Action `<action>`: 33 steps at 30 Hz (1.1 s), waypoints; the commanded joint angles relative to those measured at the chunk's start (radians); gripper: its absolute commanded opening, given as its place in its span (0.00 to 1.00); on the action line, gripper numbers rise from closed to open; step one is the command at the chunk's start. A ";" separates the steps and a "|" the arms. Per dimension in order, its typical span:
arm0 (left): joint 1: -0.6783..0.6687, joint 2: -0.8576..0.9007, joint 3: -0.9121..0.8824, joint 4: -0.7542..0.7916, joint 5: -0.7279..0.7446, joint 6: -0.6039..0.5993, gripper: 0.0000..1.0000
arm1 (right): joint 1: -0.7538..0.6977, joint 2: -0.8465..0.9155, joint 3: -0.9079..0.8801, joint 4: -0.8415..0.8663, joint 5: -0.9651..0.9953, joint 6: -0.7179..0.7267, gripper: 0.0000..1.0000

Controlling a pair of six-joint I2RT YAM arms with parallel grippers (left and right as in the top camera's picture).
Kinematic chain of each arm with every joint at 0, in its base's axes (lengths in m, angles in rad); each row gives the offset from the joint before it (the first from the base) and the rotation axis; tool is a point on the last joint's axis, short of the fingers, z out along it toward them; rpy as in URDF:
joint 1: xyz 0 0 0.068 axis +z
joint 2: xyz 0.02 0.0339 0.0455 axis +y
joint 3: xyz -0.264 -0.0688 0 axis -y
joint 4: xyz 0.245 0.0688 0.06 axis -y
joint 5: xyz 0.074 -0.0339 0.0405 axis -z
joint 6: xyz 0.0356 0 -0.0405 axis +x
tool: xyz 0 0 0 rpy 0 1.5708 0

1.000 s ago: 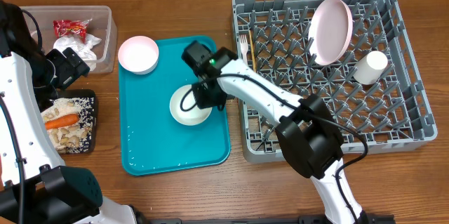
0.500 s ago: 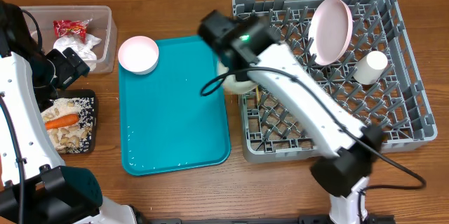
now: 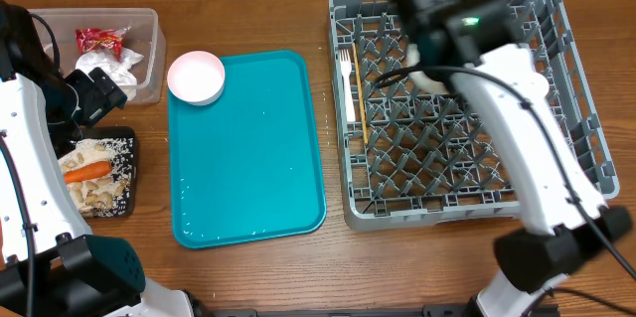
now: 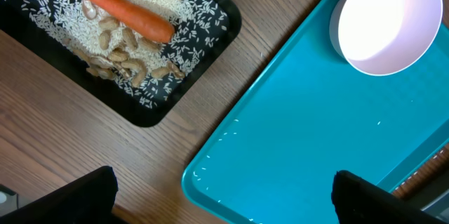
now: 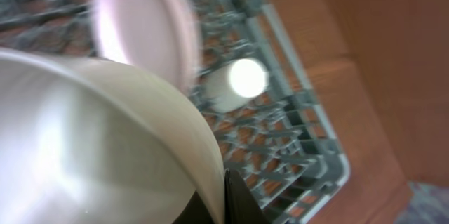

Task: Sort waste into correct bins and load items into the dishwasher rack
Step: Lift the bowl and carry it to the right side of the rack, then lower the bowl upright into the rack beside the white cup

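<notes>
The left arm [image 3: 30, 148] stands upright at the left side, elbow bent. The left gripper [image 3: 96, 96] points downward with its jaws spread wide and nothing between them (only the two tips show in its wrist view). The right arm [image 3: 527, 148] stretches far forward, blurred. The right gripper [image 5: 230, 194] is pinched tight on the rim of a white bowl [image 5: 84, 133].

Plain wooden table [image 3: 258, 267], pretty crowded. Big teal tray [image 3: 248, 158] lay flat in the middle, grey rack [image 3: 447, 216] took up the right side. On the left, a clear tub [image 3: 154, 59] sat far back, with a black tray [image 3: 132, 158] nearer.
</notes>
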 commanded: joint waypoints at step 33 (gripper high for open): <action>0.004 -0.006 0.006 0.002 -0.006 0.011 1.00 | -0.155 -0.200 -0.913 0.279 0.483 0.659 0.04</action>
